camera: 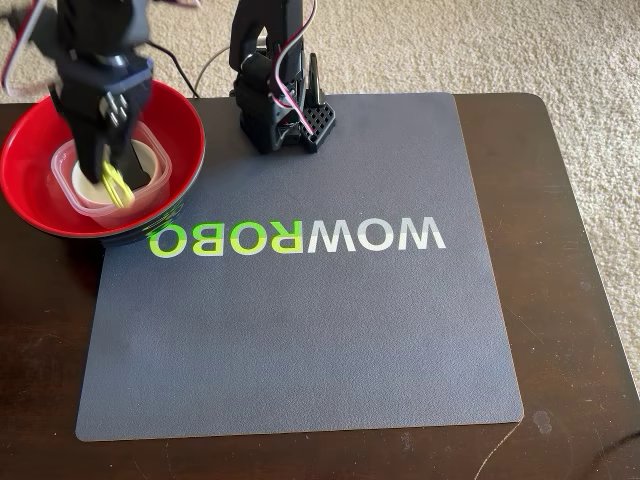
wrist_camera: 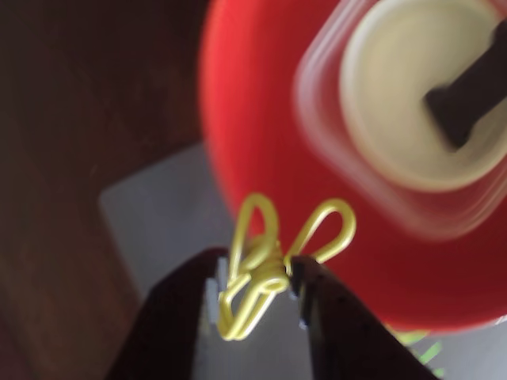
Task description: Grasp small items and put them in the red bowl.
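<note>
The gripper (wrist_camera: 255,294) is pinching the yellow-green clip (wrist_camera: 269,261) right above the red bowl (camera: 30,160), where the clear container (camera: 68,178) holds the white bowl (wrist_camera: 404,95).

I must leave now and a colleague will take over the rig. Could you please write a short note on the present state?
Gripper: shut on the yellow-green wire clip, held between the fingers, above the red bowl.
Already in the red bowl: the clear square container, the small white bowl inside it, and the black piece in the white bowl.
The gray mat shows no loose items.
Left: release the clip into the red bowl; it appears to be the last item.
</note>
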Robot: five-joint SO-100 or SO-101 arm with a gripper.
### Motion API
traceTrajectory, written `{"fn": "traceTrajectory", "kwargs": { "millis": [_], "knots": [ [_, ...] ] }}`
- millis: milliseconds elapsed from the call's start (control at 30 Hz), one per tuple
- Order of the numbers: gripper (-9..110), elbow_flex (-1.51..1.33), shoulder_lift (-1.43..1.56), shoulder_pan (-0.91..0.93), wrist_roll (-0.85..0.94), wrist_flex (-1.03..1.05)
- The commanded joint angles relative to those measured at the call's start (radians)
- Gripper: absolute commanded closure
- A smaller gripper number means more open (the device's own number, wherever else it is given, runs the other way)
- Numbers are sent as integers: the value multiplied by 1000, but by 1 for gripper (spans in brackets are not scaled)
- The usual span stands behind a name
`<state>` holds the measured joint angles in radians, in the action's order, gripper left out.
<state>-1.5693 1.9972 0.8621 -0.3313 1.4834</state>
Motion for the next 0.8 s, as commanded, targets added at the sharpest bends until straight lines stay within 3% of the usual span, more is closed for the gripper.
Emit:
{"fn": "traceTrajectory", "kwargs": {
  "millis": [0,100,200,367,600,767],
  "knots": [
    [101,-120,137,178,-146,-35],
    [101,-324,235,276,-262,-176],
    [94,-442,264,302,-341,-250],
    [75,-495,290,278,-377,-244],
    [69,-463,437,241,-394,-135],
    [69,-380,666,-147,-221,-66]
  ]
}}
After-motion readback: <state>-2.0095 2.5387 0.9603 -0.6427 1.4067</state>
